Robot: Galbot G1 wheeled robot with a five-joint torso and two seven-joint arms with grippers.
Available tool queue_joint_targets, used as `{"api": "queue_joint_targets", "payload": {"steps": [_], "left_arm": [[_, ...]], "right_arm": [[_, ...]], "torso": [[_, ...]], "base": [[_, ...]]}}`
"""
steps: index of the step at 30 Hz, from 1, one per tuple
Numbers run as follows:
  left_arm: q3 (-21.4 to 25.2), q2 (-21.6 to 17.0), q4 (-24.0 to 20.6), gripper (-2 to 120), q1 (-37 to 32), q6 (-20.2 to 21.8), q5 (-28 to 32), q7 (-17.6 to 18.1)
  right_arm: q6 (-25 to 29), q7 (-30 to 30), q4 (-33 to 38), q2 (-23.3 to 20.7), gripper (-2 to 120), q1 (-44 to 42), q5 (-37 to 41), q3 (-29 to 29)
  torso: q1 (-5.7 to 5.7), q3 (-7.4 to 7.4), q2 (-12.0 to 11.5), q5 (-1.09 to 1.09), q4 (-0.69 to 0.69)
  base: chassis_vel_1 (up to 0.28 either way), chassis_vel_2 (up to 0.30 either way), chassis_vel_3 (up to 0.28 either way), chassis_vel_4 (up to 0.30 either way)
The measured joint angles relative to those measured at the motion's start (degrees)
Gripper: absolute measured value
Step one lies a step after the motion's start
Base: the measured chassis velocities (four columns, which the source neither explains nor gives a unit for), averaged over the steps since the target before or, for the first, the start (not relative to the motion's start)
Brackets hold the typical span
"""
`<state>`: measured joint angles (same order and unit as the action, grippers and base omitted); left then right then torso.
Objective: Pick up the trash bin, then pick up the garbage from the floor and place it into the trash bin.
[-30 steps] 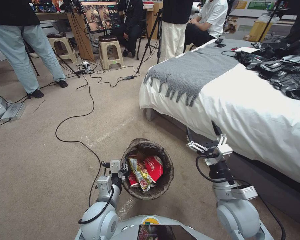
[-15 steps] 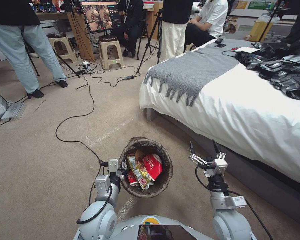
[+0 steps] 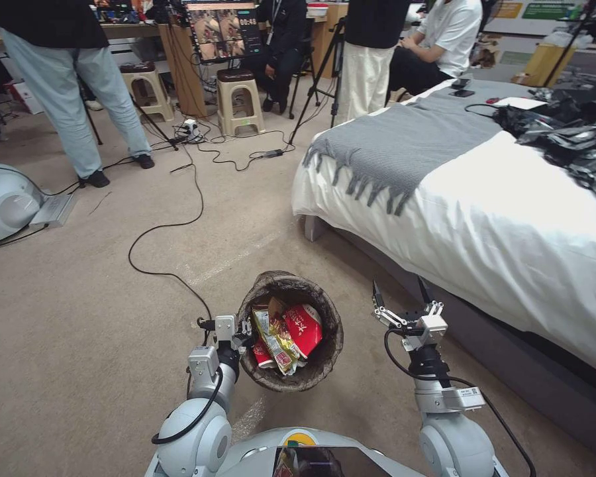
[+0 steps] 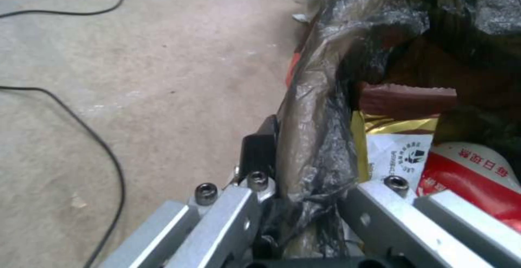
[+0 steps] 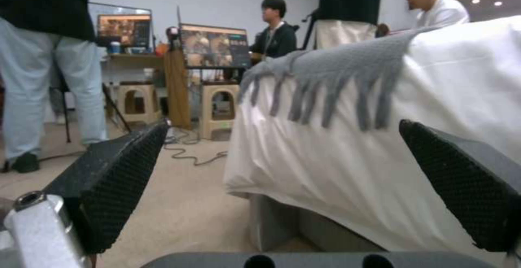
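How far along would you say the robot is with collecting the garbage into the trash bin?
Mostly done, it seems. The trash bin is carried by the left gripper, clamped on its lined rim, and holds garbage: red-and-white cups and snack wrappers. The right gripper is open and empty beside the bed. No litter shows on the carpet in view.

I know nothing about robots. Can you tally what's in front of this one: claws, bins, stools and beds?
grippers: 2, the left gripper shut on the bin's rim, the right gripper open beside the bed
trash bin: 1
stools: 2, one stool near the standing person, the other below the screen
bed: 1
total: 6
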<state>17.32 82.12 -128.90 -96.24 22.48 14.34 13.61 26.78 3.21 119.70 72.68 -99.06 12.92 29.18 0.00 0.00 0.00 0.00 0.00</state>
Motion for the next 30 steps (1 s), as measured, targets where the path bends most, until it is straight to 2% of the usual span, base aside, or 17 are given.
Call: {"api": "queue_joint_targets", "payload": {"steps": [13, 19, 30], "left_arm": [[0.0, 0.1, -1.3, 3, -0.5, 0.0, 0.0, 0.0], [0.5, 0.2, -3.6, 3, -0.7, 0.2, 0.4, 0.1], [0.4, 0.4, -3.8, 3, -1.0, 0.2, 0.4, 0.1]], "right_arm": [[0.1, -0.6, -0.5, -0.1, 100, 0.8, -0.1, 0.1], [0.9, -1.3, -1.7, 0.0, 100, 1.0, -0.9, -0.1], [1.5, -1.6, -1.9, 0.1, 100, 0.8, -1.7, -0.4]], "torso": [[0.00, 0.00, 0.0, 0.00, 0.00], [0.00, 0.00, 0.0, 0.00, 0.00], [0.00, 0.00, 0.0, 0.00, 0.00]], "base": [[0.083, 0.085, 0.086, 0.085], [0.123, 0.139, 0.127, 0.131], [0.134, 0.125, 0.123, 0.122]]}}
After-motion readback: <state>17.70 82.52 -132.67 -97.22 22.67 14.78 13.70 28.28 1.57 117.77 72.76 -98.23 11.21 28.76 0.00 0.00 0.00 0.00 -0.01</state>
